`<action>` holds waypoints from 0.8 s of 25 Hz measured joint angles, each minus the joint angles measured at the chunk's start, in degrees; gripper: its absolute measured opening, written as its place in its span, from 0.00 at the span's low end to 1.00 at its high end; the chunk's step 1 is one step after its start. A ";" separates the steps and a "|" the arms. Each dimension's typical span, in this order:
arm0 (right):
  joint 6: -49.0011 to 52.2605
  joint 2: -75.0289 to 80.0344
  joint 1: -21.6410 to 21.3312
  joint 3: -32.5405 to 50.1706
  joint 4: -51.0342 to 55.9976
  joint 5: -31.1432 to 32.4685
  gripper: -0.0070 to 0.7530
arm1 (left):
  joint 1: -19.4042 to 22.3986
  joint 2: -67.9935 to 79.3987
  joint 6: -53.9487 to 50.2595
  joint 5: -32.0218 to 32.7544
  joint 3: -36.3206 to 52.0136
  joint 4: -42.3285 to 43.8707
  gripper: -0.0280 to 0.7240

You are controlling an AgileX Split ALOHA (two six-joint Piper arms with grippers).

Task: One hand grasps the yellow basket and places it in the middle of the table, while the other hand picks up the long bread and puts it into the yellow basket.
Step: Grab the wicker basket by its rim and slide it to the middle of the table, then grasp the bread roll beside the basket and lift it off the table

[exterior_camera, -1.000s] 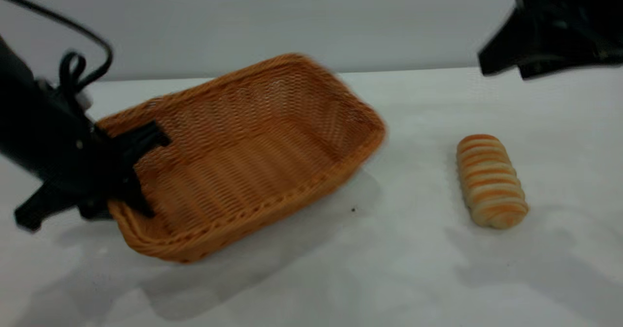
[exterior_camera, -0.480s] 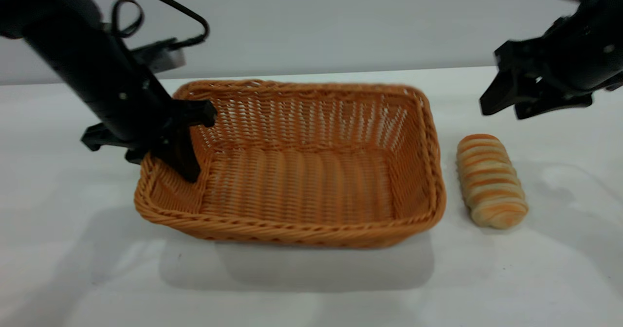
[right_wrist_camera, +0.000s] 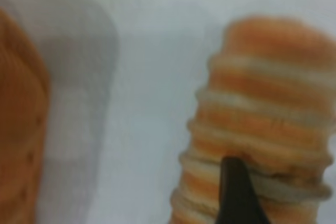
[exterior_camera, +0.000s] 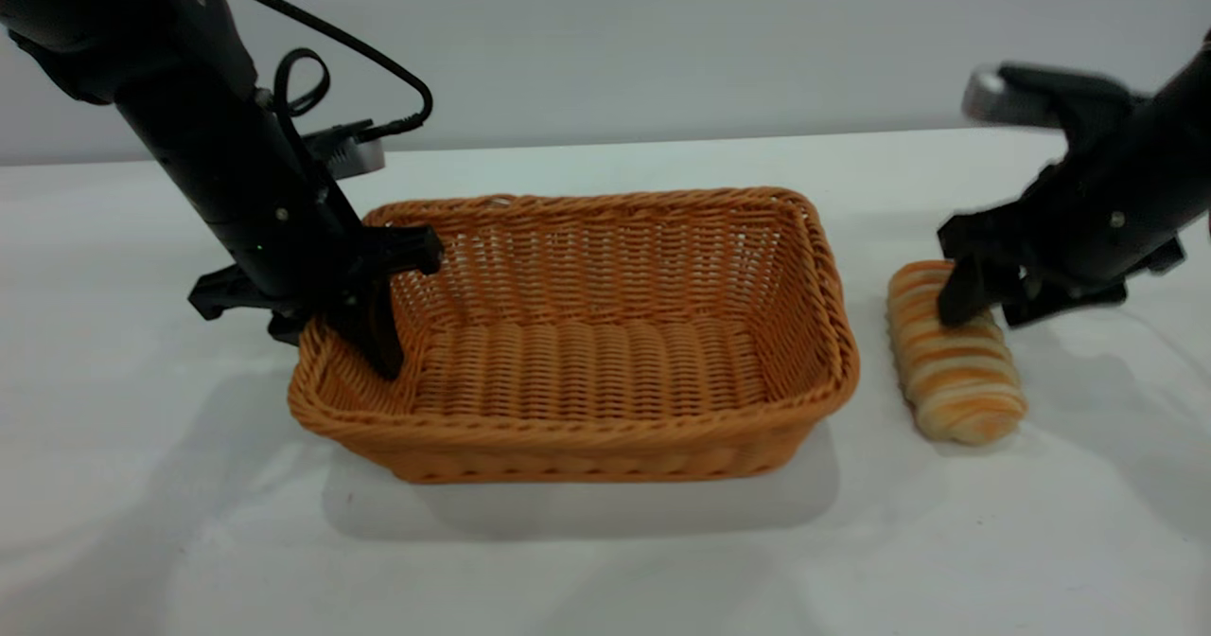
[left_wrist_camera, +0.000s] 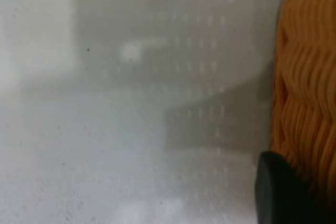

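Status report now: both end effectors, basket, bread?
Left end effector shut on yellow basket rim. Right end effector open, one finger over long bread on table. Nothing in the way.

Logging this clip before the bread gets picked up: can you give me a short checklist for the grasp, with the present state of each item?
1. Basket resting flat near the middle of the table: ok.
2. Left gripper clamped on the basket's left wall, one finger inside and one outside: ok.
3. Basket empty, with room for the bread: ok.
4. Bread lying on the table just right of the basket, not touching it: ok.
5. Right gripper down at the bread's far end, one finger against it: ok.
6. Right gripper shut firmly on the bread: not yet.
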 joint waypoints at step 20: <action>7.50 -10.79 -4.13 -1.47 -11.90 13.63 0.08 | 0.00 -27.11 -2.66 17.67 0.00 14.42 0.82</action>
